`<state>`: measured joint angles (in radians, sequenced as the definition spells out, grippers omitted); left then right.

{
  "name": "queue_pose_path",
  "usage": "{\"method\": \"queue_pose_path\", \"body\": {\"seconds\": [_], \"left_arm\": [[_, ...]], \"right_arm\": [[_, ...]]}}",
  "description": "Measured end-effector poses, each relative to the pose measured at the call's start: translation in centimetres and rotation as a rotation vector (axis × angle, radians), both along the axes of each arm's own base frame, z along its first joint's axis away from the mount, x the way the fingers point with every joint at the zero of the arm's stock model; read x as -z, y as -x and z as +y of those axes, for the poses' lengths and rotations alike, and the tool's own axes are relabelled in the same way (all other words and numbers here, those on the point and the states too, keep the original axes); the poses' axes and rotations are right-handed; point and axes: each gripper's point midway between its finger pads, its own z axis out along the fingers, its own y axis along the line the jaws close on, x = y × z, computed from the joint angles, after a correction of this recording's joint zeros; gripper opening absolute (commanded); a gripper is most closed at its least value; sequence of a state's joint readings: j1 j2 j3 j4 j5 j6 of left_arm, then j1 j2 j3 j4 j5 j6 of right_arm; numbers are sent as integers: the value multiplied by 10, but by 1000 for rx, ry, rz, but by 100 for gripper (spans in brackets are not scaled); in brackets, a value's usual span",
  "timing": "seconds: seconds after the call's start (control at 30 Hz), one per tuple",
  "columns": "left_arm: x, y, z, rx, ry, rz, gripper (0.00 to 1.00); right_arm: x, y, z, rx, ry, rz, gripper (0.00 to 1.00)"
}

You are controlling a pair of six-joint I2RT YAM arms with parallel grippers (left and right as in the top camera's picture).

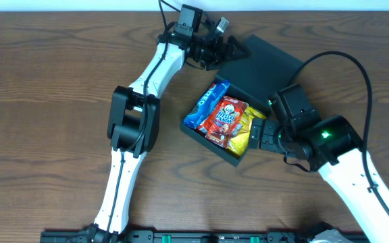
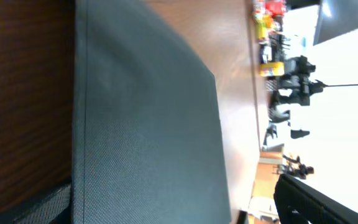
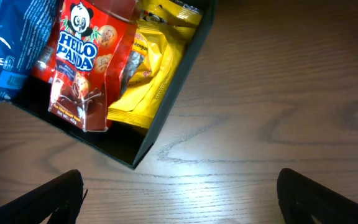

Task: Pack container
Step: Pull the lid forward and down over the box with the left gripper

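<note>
Right tool (image 3: 179, 194) spread; red "HELLO PANDA" packet (image 3: 82, 62) in container (image 3: 122, 149).

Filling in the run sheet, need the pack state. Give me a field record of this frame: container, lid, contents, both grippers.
container: dark square box, open, on the table
lid: flap open, lying flat beside the box
contents: blue packet, red Hello Panda packet, yellow packet, side by side
left gripper: open, at the lid's far edge; contact unclear
right gripper: open, over bare table beside a container corner, holding nothing
</note>
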<state>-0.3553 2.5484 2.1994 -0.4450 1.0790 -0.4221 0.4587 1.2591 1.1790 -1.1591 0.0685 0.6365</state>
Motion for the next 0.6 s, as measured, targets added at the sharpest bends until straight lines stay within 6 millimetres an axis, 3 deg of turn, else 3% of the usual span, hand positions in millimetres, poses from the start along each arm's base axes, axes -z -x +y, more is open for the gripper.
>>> {"method": "queue_pose_path", "body": {"seconds": [0.6], "left_arm": [[-52,13,-15,195,272,-117,95]], "right_arm": [[-1,-3,-6,14,35,-18,99]]}}
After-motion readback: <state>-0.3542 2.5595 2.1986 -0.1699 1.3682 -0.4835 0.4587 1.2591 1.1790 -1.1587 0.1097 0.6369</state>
